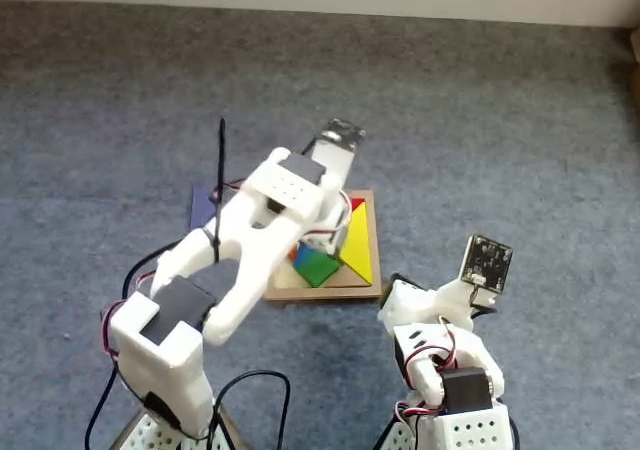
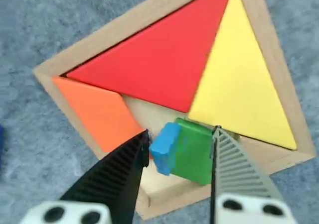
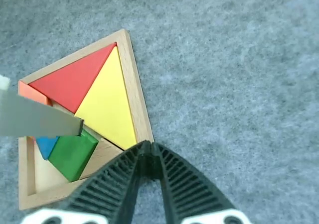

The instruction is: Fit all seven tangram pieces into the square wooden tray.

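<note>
Left gripper [image 2: 180,143], fingers apart, straddles the blue piece [image 2: 163,147] and green square [image 2: 195,152], touching each other inside the wooden tray [image 2: 259,20]. Both judged light, rigid, smooth; pinch across opposite flat edges. Right gripper [image 3: 148,154], fingers together, hangs just beside the tray.

My white left arm [image 1: 250,255] stretches forward, left pincer [image 2: 180,133] spread wide — my right arm [image 1: 440,355] sits folded back, right pincer [image 3: 149,147] pressed closed.
</note>
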You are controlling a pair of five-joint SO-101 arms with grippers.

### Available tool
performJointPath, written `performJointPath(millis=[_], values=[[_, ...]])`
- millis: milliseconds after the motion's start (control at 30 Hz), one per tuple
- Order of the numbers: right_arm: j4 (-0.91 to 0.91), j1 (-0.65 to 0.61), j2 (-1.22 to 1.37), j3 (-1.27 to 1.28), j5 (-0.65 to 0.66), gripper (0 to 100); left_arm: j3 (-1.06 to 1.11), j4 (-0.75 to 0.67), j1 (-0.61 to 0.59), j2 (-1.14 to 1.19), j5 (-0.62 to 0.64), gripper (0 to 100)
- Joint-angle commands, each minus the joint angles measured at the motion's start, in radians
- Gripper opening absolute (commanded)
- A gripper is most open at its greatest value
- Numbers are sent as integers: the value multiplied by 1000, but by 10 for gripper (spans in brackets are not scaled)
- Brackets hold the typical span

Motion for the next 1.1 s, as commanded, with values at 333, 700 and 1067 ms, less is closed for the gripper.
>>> performJointPath(millis=[333, 700, 1067], values=[[-18, 18, -15, 104, 11, 5, -102, 2, -84, -19, 3, 213], [-18, 18, -15, 104, 11, 5, -88, 167, -111, -245, 2, 213], [-18, 18, -15, 104, 11, 5, 234, -141, -269, -384, 2, 216]])
